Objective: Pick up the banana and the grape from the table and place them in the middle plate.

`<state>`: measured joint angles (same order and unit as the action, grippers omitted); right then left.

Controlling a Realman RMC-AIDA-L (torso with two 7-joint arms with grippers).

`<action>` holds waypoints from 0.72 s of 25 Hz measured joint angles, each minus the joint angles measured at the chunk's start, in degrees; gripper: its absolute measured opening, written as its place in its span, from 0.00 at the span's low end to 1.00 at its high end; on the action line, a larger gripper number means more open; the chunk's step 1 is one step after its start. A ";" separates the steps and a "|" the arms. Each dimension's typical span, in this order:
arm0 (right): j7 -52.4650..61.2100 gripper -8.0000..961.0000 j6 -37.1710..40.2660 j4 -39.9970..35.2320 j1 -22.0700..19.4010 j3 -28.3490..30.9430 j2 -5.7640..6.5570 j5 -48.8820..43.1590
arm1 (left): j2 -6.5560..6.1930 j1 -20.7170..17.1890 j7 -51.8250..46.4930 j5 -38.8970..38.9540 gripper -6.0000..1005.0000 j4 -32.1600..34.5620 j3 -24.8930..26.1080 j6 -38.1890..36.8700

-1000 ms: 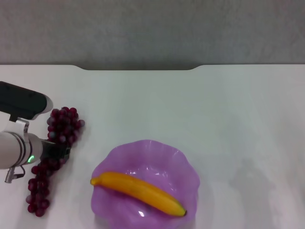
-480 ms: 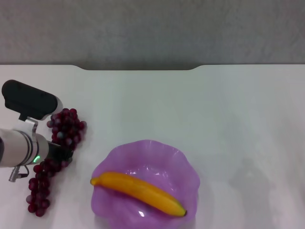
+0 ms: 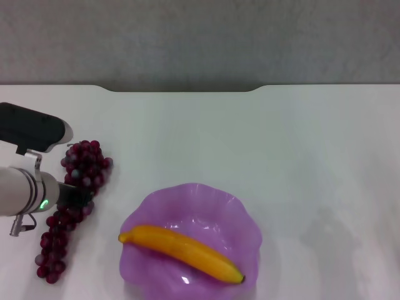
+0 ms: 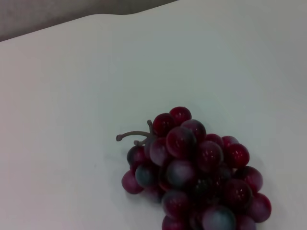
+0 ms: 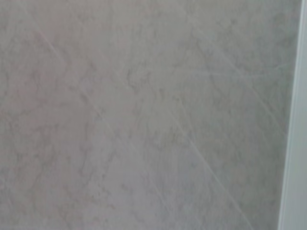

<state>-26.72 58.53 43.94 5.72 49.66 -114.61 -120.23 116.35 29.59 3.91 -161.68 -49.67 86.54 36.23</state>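
- Counting from the head view: one banana (image 3: 181,251), one grape (image 3: 70,205) bunch, one middle plate (image 3: 247,220), one table (image 3: 262,150).
- Banana is already lying across the middle plate, dark tip at the plate's near right rim.
- Grape bunch is on the table, well apart from the plate on its left side, stretched from far to near.
- My left gripper (image 3: 80,197) sits at the middle of the bunch, coming in from the left; its dark tip overlaps the grapes.
- Can't tell whether my left fingers are spread or pinching the bunch: the grapes and the wrist body hide them, and the left wrist view shows none of them.
- Left wrist view shows only the far end of the grape (image 4: 194,175) bunch with its stem, lying on the table (image 4: 72,86); the rest is cut off at the frame edge.
- My right gripper is out of sight; the right wrist view shows only a grey mottled surface (image 5: 144,115) with a pale strip along one edge.
- Versus half a second ago: my left arm's dark upper housing (image 3: 31,128) has shifted slightly left and up in the head view; the bunch, banana and plate have not visibly moved.
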 joint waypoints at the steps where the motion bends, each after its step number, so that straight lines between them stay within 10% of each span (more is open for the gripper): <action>1: 0.00 0.01 0.00 -0.02 0.02 0.00 0.00 0.00 | 0.00 -0.04 0.03 0.04 0.41 -0.03 0.13 -0.01; 18: 0.03 0.01 -0.62 -0.78 0.62 0.00 0.00 0.19 | 0.02 -2.56 0.07 0.22 0.37 -4.73 0.39 -0.74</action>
<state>-26.69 57.90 43.15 6.33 49.66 -114.61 -120.05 116.37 27.03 3.98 -161.46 -54.40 86.93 35.50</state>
